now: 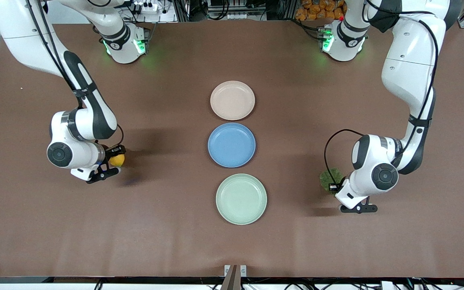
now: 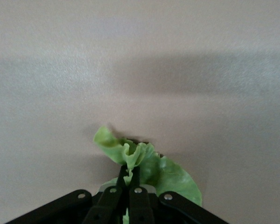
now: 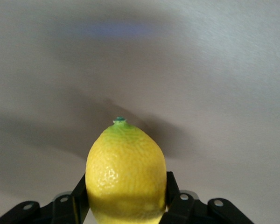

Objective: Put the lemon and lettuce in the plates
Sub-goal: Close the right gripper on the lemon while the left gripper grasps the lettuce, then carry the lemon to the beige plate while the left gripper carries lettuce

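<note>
The yellow lemon (image 1: 117, 159) is low at the brown table, toward the right arm's end and about level with the blue plate. My right gripper (image 1: 113, 160) is shut on it, a finger on each side of the lemon (image 3: 126, 170) in the right wrist view. The green lettuce (image 1: 328, 177) sits toward the left arm's end, beside the mint green plate (image 1: 241, 198). My left gripper (image 1: 334, 185) is shut on it, its fingertips (image 2: 136, 173) pinching a fold of the lettuce (image 2: 170, 175). The beige-pink plate (image 1: 232, 100) lies nearest the robots' bases. All three plates hold nothing.
A round blue plate (image 1: 231, 145) lies between the beige-pink and mint green plates in one row down the middle of the table. Bare brown table (image 1: 167, 225) lies between each gripper and the row of plates.
</note>
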`<control>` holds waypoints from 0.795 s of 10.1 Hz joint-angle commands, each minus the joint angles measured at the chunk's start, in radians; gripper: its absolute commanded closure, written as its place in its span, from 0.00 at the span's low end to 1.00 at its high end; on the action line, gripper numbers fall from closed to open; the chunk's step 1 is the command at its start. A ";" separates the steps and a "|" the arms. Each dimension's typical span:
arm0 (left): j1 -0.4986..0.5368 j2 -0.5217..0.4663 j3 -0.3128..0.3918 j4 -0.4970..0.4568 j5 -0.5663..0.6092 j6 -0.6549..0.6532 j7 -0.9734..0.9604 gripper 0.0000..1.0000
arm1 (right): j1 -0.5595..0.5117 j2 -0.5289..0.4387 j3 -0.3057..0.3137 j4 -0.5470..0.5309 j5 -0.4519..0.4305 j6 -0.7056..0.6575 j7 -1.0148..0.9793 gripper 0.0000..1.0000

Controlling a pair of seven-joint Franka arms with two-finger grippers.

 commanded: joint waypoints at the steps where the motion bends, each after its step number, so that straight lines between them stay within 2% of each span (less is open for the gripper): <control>1: -0.004 -0.039 -0.005 0.001 0.006 -0.001 -0.007 1.00 | -0.004 -0.020 0.030 0.036 0.080 -0.098 0.012 1.00; 2: -0.006 -0.045 -0.009 0.001 -0.026 -0.001 -0.044 1.00 | -0.004 -0.021 0.048 0.036 0.139 -0.121 0.025 1.00; 3: -0.008 -0.055 -0.020 0.001 -0.046 -0.002 -0.071 1.00 | -0.002 -0.030 0.073 0.036 0.157 -0.133 0.060 1.00; 6: -0.007 -0.080 -0.077 0.012 -0.129 -0.001 -0.110 1.00 | -0.004 -0.058 0.224 0.048 0.236 -0.153 0.387 1.00; 8: -0.017 -0.072 -0.121 0.035 -0.129 0.004 -0.173 1.00 | -0.001 -0.058 0.346 0.048 0.282 -0.144 0.600 1.00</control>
